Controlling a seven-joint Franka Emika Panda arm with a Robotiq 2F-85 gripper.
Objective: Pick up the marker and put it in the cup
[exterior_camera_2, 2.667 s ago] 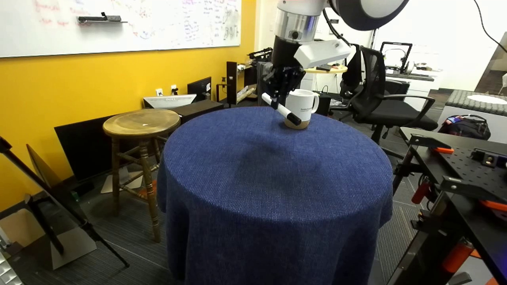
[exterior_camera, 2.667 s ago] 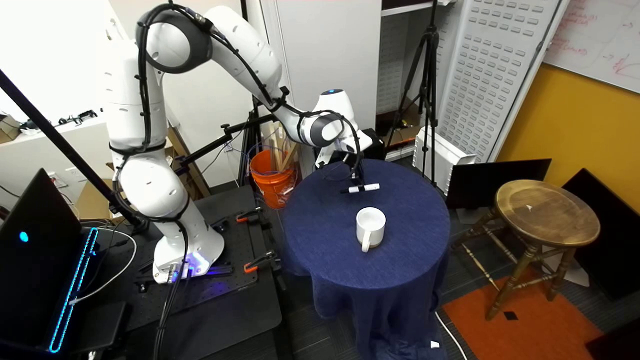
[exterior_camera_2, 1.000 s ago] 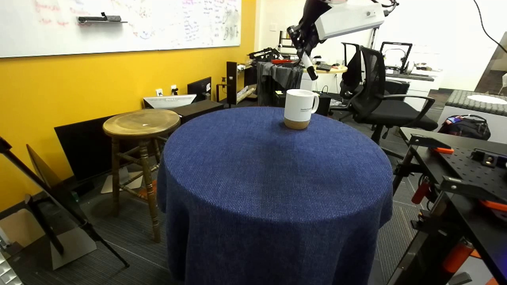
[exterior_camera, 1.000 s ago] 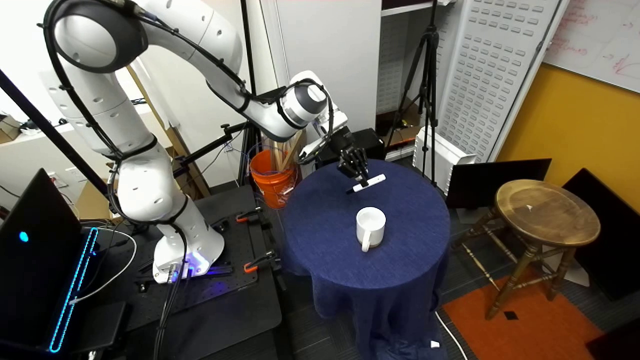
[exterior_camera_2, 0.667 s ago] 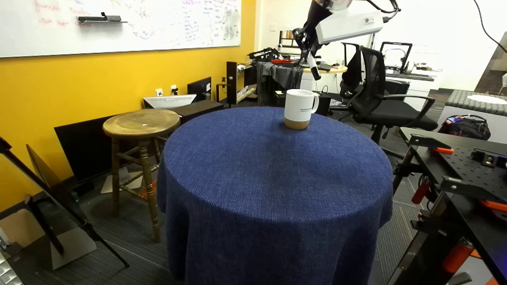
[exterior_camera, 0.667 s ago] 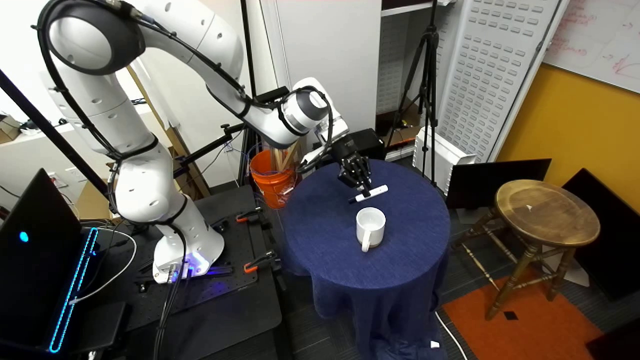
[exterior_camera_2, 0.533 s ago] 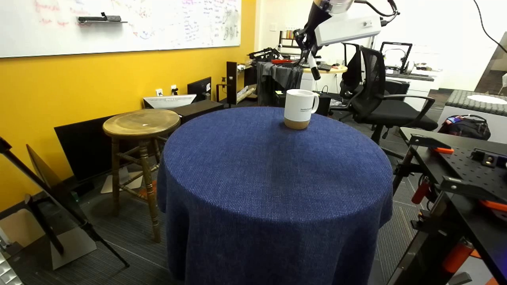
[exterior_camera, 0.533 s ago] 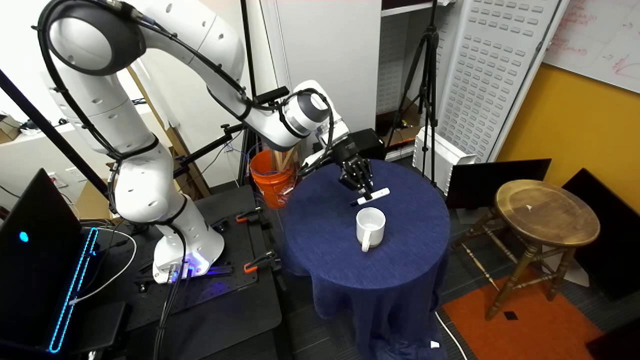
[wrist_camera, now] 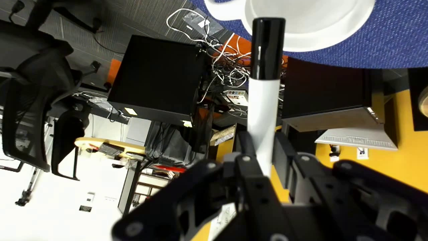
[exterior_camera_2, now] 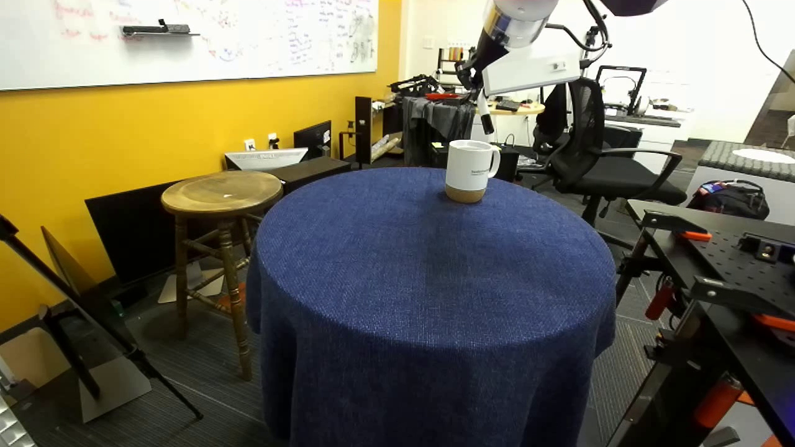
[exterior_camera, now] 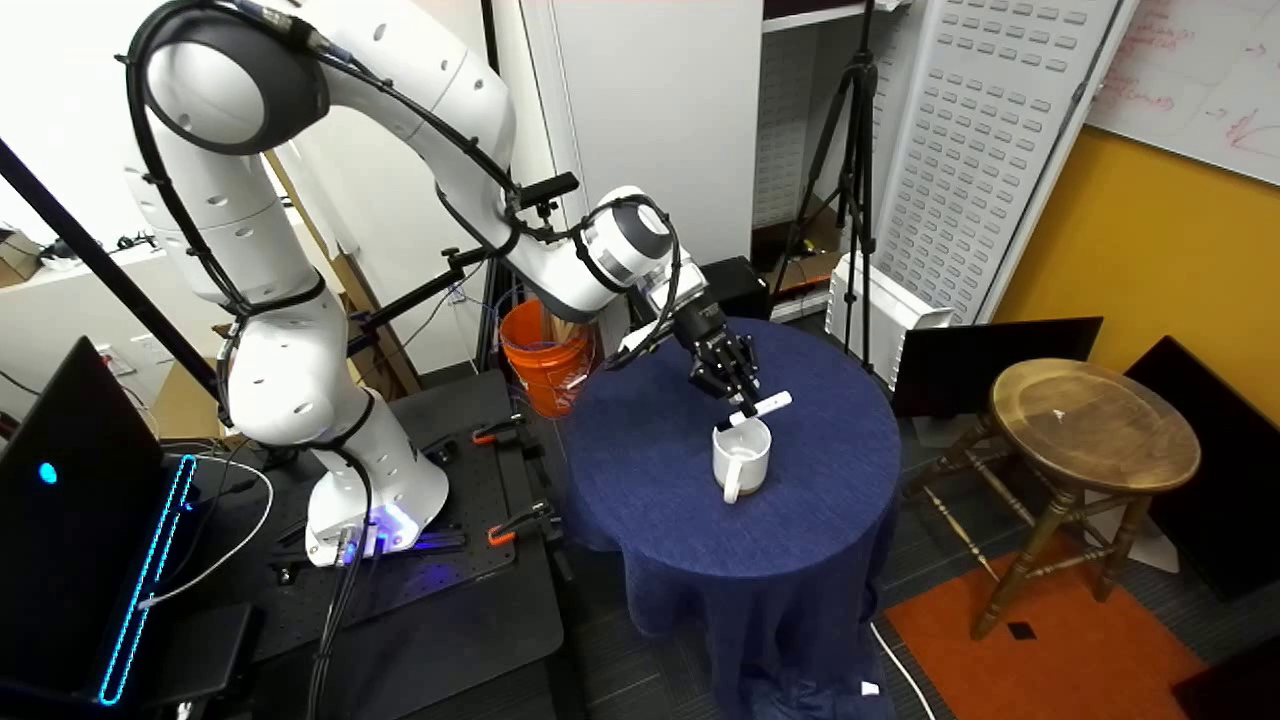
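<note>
My gripper (exterior_camera: 750, 402) is shut on the marker (exterior_camera: 774, 403), which has a white body and a black cap. In the wrist view the marker (wrist_camera: 264, 103) stands out from between the fingertips, cap pointing away. The white cup (exterior_camera: 742, 466) with a handle stands upright on the blue round table (exterior_camera: 640, 470). In an exterior view the cap overlaps the cup's rim. In an exterior view the tilted marker (exterior_camera_2: 485, 112) has its cap above the cup (exterior_camera_2: 467, 171), with a gap between them. In the wrist view the cup (wrist_camera: 311, 40) is at the top, partly cut off.
A wooden stool (exterior_camera: 1095, 425) and a black tripod (exterior_camera: 855, 180) stand beyond the table. An orange bucket (exterior_camera: 545, 355) is on the floor near the arm. The robot's black bench (exterior_camera: 430, 610) with clamps is beside the table.
Since 2.7 s ago my gripper has risen and tilted, tilting the marker cap-down. Over the last second it has carried the marker toward the cup. The cup has not moved.
</note>
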